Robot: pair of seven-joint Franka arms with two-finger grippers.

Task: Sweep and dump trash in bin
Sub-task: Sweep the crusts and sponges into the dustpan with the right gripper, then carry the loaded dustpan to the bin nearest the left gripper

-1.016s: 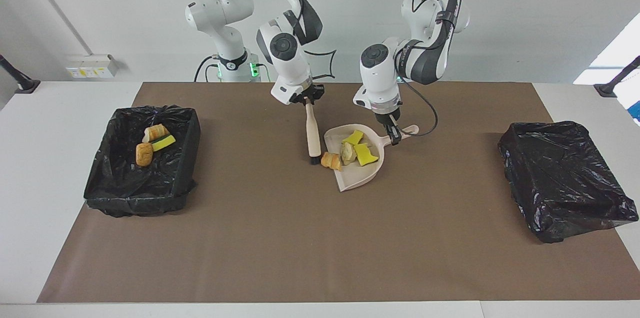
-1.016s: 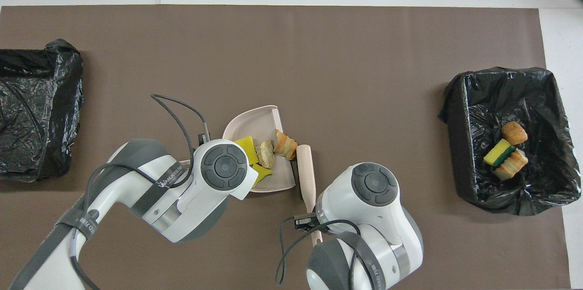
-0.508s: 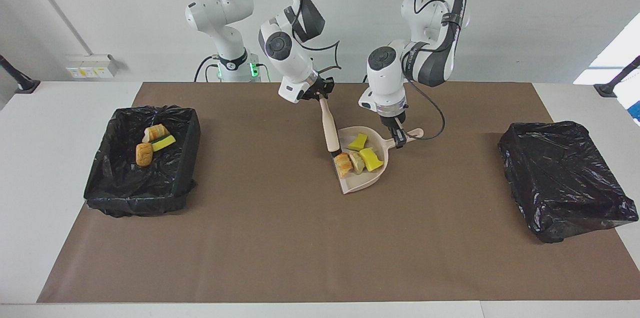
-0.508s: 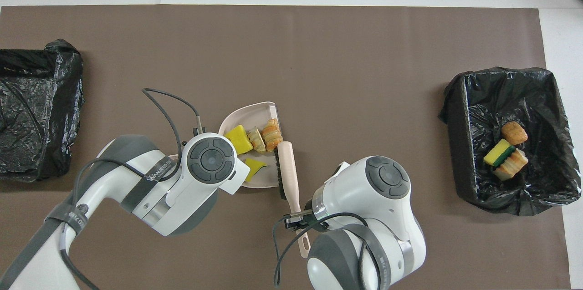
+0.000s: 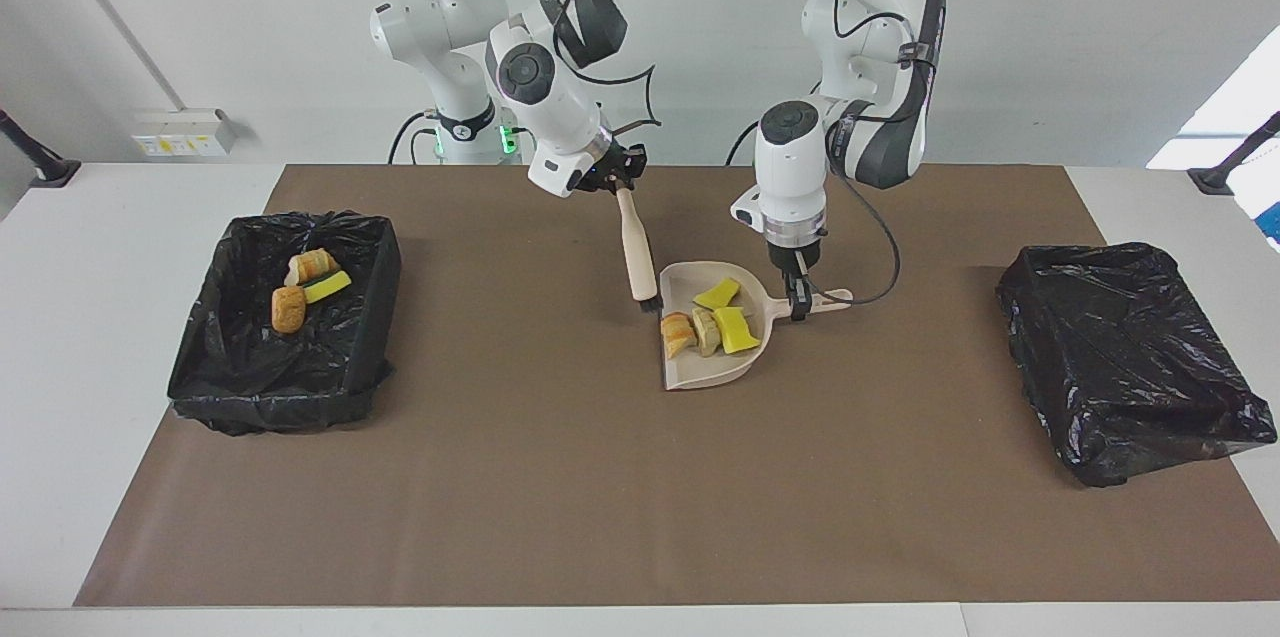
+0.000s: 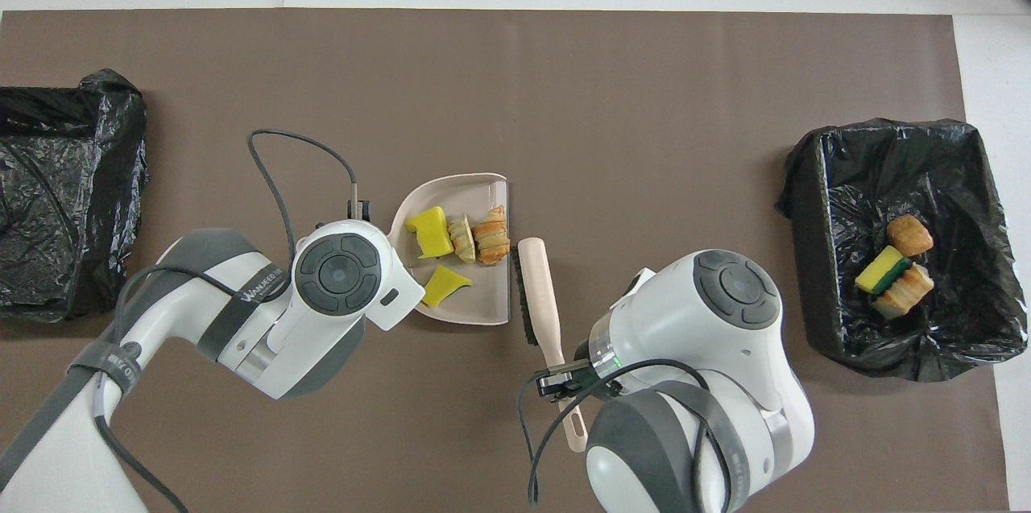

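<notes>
The last brown lump, which lay at the lip of the dustpan (image 5: 745,362) a second ago, is now seen inside the pan, and the brush (image 5: 636,257) has been drawn back so that its bristles stand just beside the pan's open edge. The sweeping is therefore judged finished and the dumping is what remains. The brush handle is clamped in the right gripper (image 5: 612,179); the dustpan's handle is clamped in the left gripper (image 5: 798,302), with the pan resting on the worktop (image 5: 560,477). Four scraps of the trash (image 5: 712,325) are held in the pan: two yellow sponge pieces and two tan-brown lumps. Three more already lie in the black-lined bin (image 5: 215,357) at the right arm's end.
</notes>
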